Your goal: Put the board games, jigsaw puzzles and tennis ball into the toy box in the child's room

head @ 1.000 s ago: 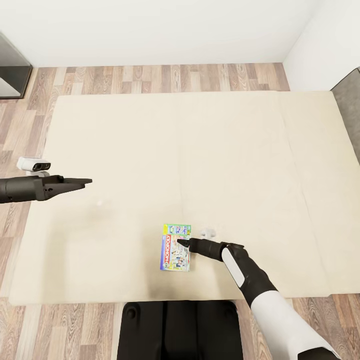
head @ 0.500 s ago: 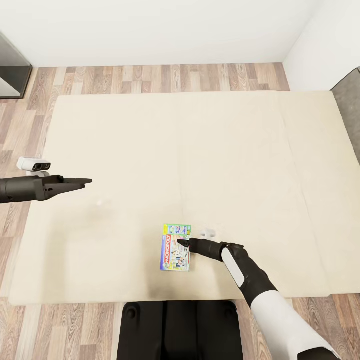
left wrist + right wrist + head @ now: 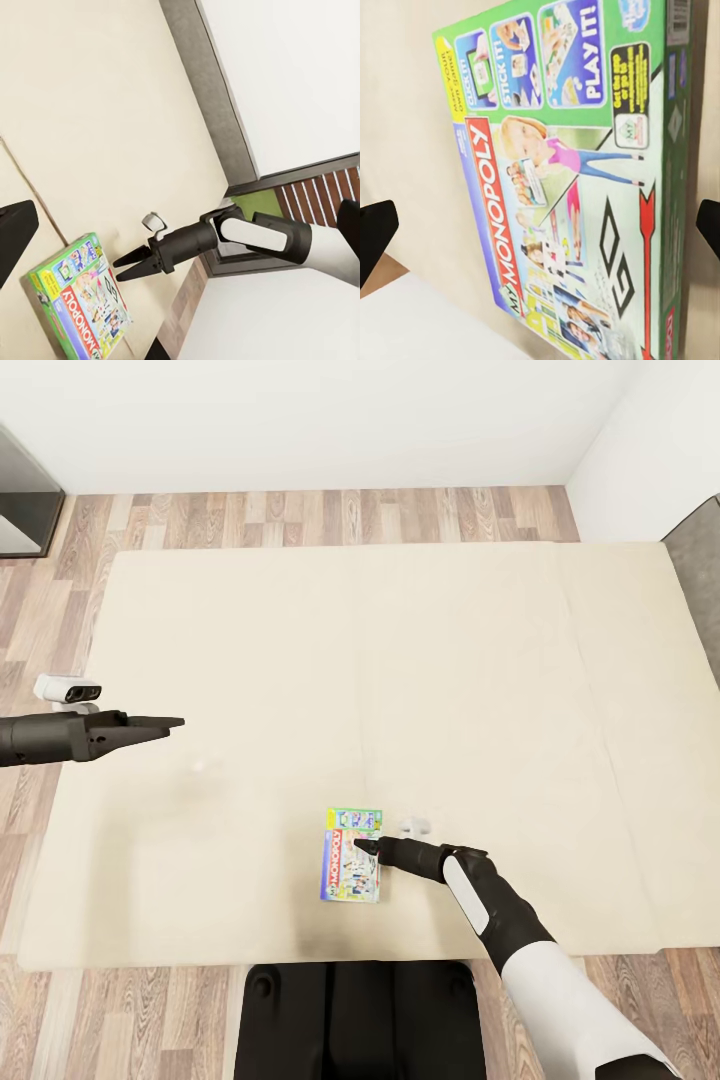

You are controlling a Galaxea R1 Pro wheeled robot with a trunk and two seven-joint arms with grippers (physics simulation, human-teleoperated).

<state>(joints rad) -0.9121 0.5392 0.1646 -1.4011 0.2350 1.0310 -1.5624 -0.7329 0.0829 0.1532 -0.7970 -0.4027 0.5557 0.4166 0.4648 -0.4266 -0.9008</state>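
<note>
Right arm: white forearm and black wrist reach forward and inward from the lower right of the head view.
Right gripper (image 3: 362, 845): points toward the robot's left; its fingers are spread in a narrow V in the left wrist view (image 3: 126, 268), with a gap between the tips; nothing is held between them.
Left arm: dark forearm comes in level from the left edge of the head view, a small white camera on its wrist.
Left gripper (image 3: 172, 723): points toward the robot's right, fingers long and spread wide apart, open.
</note>
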